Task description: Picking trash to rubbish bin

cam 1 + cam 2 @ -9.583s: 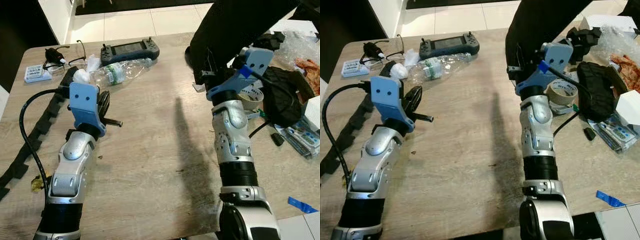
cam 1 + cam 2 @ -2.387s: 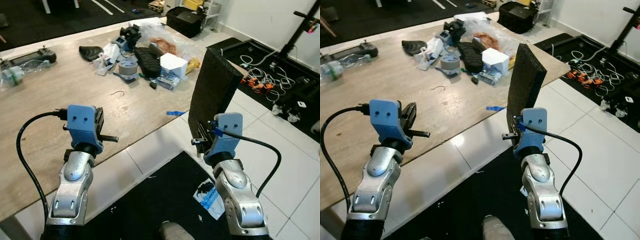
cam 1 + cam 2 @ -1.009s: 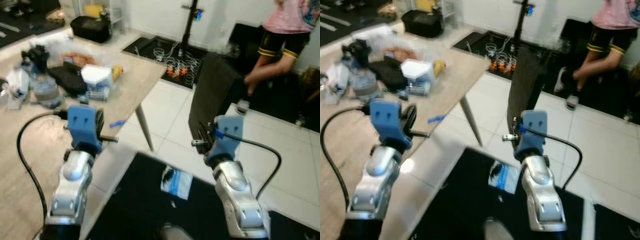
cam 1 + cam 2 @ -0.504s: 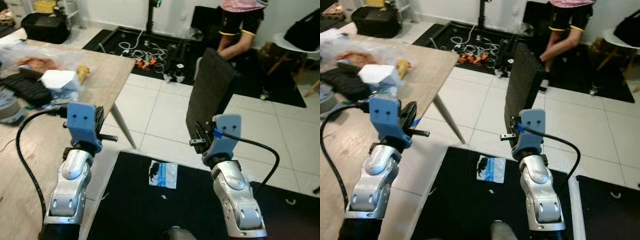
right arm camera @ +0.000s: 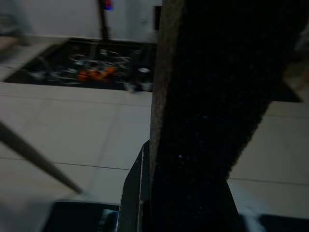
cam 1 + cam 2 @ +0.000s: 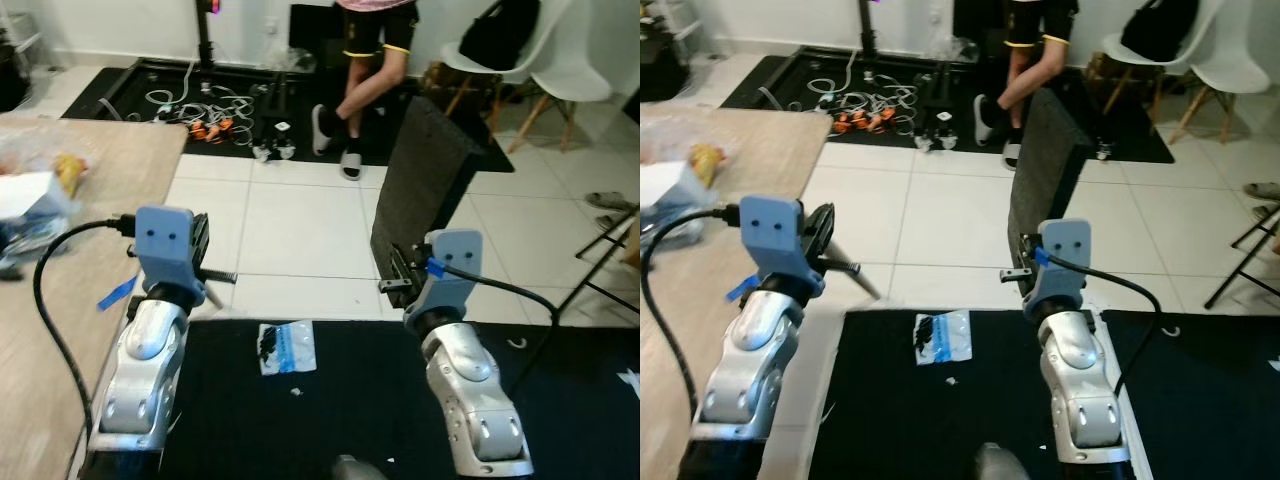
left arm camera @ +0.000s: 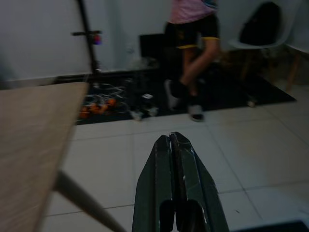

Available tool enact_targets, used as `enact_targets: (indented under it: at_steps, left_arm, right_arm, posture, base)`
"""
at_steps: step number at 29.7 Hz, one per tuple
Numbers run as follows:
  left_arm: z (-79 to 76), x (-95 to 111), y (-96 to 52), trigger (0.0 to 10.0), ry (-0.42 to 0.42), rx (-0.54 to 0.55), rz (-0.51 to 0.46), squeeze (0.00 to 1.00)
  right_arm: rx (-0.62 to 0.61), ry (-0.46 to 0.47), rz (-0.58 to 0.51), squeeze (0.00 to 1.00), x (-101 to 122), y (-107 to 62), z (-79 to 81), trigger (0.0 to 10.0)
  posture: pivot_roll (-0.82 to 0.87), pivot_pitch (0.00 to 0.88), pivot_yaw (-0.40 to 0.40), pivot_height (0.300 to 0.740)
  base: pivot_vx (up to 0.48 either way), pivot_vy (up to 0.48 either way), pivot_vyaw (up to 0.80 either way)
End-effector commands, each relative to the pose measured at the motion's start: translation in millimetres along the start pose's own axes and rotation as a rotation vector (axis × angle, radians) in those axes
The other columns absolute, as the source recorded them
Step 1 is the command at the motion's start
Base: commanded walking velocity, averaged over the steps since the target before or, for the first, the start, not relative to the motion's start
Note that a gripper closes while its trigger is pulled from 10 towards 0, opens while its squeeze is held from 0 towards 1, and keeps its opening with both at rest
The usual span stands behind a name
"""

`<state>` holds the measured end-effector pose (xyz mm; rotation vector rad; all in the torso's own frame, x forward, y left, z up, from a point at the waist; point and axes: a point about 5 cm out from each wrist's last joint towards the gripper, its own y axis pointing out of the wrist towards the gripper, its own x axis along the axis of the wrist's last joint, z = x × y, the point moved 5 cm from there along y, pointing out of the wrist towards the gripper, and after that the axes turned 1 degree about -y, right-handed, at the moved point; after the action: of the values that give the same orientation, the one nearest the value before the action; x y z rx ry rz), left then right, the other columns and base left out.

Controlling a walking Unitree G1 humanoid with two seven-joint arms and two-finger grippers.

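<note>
The view has swung off the tabletop toward open floor: the carry is underway. The right hand grasps the foam slab upright; the left hand is clenched empty. No bin yet.

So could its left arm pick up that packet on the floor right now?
Probably not as it stands: the packet lies low on the black mat, while the left end effector is raised, fingers shut.

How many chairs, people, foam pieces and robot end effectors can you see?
White chairs: 2
Person: 1
Black foam slab: 1
End effectors, left end effector and right end effector: 2
Total: 6
</note>
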<state>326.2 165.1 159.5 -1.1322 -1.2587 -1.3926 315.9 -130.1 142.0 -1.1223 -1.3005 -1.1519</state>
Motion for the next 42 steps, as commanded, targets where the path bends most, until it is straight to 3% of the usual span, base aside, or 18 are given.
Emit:
enact_targets:
  at_steps: [1,42]
  left_arm:
    - [-3.9,-1.7,0.4,10.0,-0.004,-0.012,0.005,0.00]
    - [-10.0,-4.1,1.6,10.0,-0.003,-0.033,0.010,0.00]
  right_arm:
    - [-0.007,-0.003,-0.003,0.00,1.2,-0.6,-3.2,10.0]
    - [0.000,-0.006,0.003,0.00,-1.1,-1.3,-1.6,10.0]
  posture:
    - [-0.02,0.048,-0.014,0.740]
    - [-0.03,0.031,-0.005,0.740]
  base:
    - [0.000,0.000,-0.66]
    - [0.000,0.000,-0.66]
